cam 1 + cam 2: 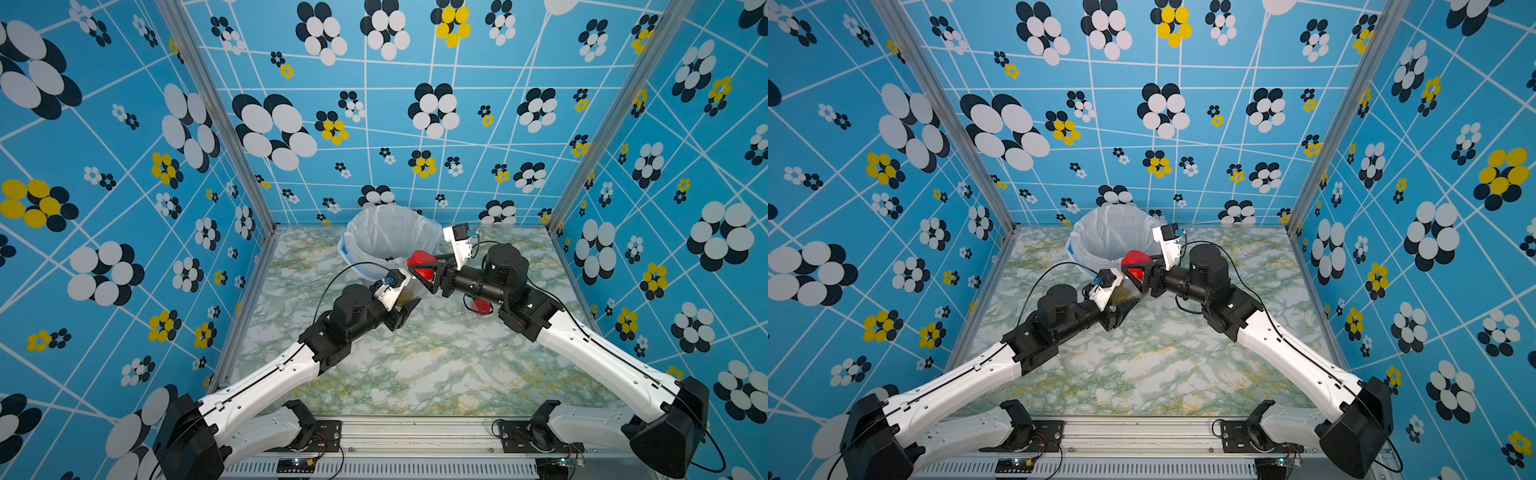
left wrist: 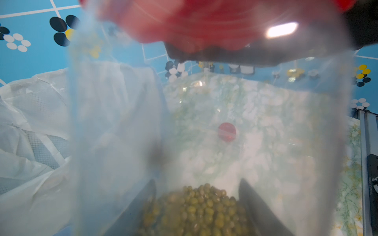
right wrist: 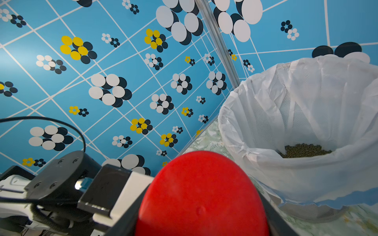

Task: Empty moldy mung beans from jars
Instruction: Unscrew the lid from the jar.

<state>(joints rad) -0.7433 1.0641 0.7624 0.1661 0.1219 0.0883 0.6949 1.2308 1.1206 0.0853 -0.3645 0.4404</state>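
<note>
1. In both top views, the left gripper [image 1: 405, 298] is clamped on a clear jar [image 1: 408, 292] just in front of the bin [image 1: 374, 239], which stands at the back of the marbled table [image 1: 415, 365]. Olive beans [image 1: 1124, 294] show through the jar's wall. The right gripper [image 1: 423, 272] is closed on the red lid [image 1: 419, 262] at the jar's mouth, by the bin's near rim. In a top view, a second jar [image 1: 480, 306] with its own red lid stands under the right arm, farther from the bin than the held jar.
2. The left wrist view looks through the jar [image 2: 114, 122] held between two dark fingers [image 2: 257, 208]. The beans [image 2: 196, 210] are heaped at its base and the red lid [image 2: 204, 18] is blurred at the far end. The bin's white bag [image 2: 30, 102] lies just beside the jar; the second jar [image 2: 227, 131] sits well apart from the bin.
3. In the right wrist view, the red lid [image 3: 202, 194] fills the gap between the jaws, just beside the bin [image 3: 266, 114]. A small heap of beans [image 3: 304, 150] lies inside the bag.
</note>
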